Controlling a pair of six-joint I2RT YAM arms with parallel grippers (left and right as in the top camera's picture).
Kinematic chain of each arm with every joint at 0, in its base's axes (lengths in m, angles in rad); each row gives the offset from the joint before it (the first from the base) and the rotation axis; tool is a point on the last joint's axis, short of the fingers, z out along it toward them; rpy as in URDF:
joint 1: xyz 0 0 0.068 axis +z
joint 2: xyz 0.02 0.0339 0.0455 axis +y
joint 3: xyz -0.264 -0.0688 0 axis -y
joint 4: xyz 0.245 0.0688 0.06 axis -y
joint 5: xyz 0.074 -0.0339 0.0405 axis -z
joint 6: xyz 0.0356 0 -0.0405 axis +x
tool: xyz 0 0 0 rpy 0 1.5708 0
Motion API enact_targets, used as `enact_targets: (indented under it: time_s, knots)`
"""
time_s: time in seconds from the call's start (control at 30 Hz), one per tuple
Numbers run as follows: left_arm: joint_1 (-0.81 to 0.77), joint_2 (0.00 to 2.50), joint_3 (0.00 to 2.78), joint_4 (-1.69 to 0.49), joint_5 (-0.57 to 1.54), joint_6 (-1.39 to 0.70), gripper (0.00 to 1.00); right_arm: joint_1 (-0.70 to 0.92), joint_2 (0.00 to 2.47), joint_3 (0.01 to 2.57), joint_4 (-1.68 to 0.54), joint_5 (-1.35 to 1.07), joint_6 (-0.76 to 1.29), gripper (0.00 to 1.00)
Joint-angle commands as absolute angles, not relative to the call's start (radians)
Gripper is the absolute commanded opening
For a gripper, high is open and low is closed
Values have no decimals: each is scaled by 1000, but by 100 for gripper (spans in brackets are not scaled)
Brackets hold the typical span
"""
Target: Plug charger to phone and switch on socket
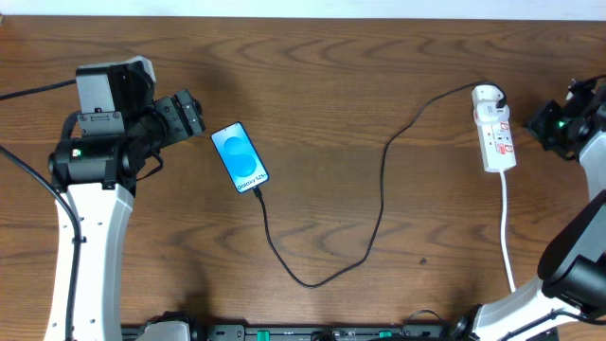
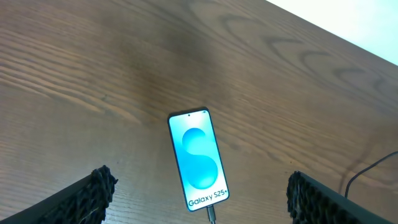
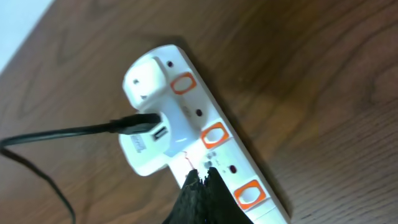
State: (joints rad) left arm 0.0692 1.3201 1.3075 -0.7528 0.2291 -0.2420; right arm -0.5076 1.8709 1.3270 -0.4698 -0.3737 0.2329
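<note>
The phone [image 1: 240, 157] lies flat on the table with its blue screen up, also in the left wrist view [image 2: 198, 160]. The black charger cable [image 1: 379, 204] runs from the phone's bottom end in a loop to the white adapter on the socket strip [image 1: 496, 133]. Its plug tip [image 2: 211, 214] sits in the phone's port. My left gripper [image 2: 199, 205] is open, its fingers wide and high above the table near the phone. My right gripper [image 3: 202, 186] is shut, its tips over the socket strip [image 3: 217, 155] between the orange switches.
The strip's white cord [image 1: 507, 227] runs toward the table's front edge at the right. The white adapter [image 3: 149, 124] stands at the strip's far end. The table's far edge shows in the left wrist view [image 2: 348, 37].
</note>
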Motion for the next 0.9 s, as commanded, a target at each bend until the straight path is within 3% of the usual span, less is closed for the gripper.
enact_targets:
  time_s: [0.0,0.87]
  knots:
    - [72,1313,1312,-756,216,-237,90,-514,1911,1349,-468,-356,185,1]
    - [72,1313,1312,-756,216,-237,90,-514,1951,1346,-450,-340,132,1]
